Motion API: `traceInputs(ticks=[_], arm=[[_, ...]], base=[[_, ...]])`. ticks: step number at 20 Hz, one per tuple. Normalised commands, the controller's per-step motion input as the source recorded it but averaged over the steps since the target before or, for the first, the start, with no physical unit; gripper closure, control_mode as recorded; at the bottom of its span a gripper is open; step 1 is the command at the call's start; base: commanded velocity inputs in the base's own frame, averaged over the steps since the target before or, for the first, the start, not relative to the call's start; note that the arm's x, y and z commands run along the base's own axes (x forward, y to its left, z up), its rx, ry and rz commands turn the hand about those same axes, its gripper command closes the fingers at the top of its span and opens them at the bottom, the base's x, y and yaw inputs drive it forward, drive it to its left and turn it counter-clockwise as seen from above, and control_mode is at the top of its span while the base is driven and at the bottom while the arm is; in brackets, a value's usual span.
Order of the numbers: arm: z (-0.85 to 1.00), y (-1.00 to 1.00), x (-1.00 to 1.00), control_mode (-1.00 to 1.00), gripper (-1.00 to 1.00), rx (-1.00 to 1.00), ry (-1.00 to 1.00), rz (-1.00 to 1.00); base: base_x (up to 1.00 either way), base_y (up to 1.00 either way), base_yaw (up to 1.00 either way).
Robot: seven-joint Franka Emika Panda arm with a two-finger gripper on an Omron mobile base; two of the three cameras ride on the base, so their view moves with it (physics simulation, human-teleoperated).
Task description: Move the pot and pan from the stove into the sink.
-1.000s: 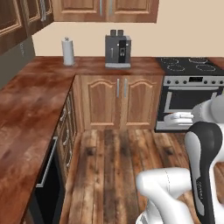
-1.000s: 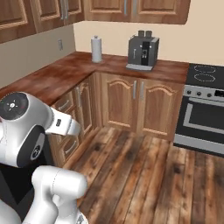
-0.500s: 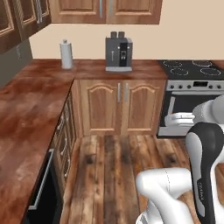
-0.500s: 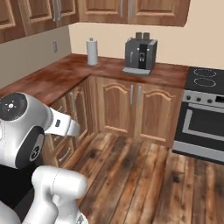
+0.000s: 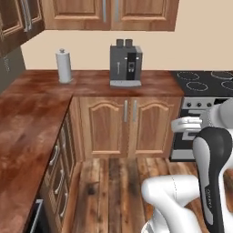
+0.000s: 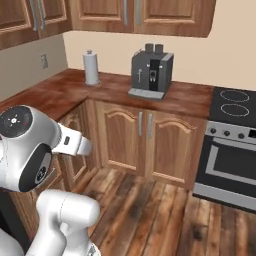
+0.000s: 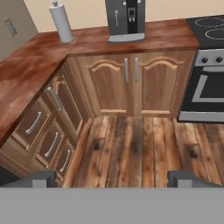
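Observation:
The stove (image 5: 205, 83) stands at the far right of the left base view, a black cooktop with white ring burners above a steel knob panel. It also sits at the right edge as the stove (image 6: 234, 107) in the right base view and the stove (image 7: 210, 30) in the hand view. The part of the cooktop that I see carries nothing. The pot, the pan and the sink are out of view. My gripper (image 7: 113, 179) is open wide, its two dark fingertips (image 7: 43, 178) far apart over the wooden floor, with nothing between them.
An L-shaped wooden counter (image 5: 27, 118) runs along the left and the back wall. On it stand a grey coffee machine (image 5: 126, 63) and a paper towel roll (image 5: 64, 66). Cabinet doors and drawers (image 7: 48, 131) line the floor (image 7: 140, 144) in front of me.
The whole picture has shifted: the back counter, coffee machine and stove look larger and lower, so the base has driven closer. The gripper stays open.

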Motion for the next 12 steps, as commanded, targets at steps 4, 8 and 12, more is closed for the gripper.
traceInputs(ticks=[4,8,12], arm=[[0.00,0.00,0.00,1.00,-1.00,0.00,0.00,0.00],[0.00,0.00,0.00,1.00,-1.00,0.00,0.00,0.00],[0.00,0.00,0.00,1.00,-1.00,0.00,0.00,0.00]], base=[[0.81,0.02,0.00],[0.67,-0.11,-0.06],[0.58,-0.34,-0.09]])
